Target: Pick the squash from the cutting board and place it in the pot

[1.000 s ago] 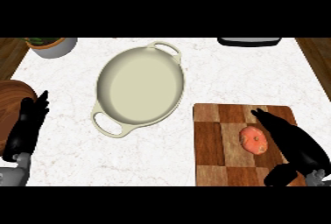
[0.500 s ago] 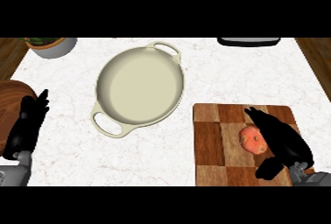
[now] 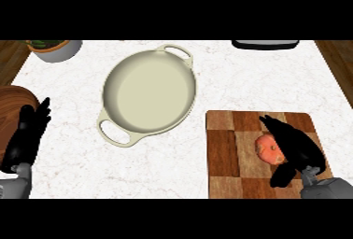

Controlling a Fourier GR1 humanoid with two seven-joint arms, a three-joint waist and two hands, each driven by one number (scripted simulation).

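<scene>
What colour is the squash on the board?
Orange-pink, seen in the head view: the squash beside the right hand.

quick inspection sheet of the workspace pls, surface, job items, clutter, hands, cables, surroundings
surface: white marbled counter, wooden floor past its left and right edges.
job's things: orange squash lies on the checkered wooden cutting board; cream oval pot with two handles stands left of the board, nothing in it.
clutter: grey planter with greenery at the far left corner; dark object at the far edge, cut off; brown round object at the left edge.
hands: right robot hand over the squash's right side, fingers and thumb either side, not closed; left robot hand open, resting at the left edge.
cables: nothing seen.
surroundings: nothing seen beyond the floor.
</scene>
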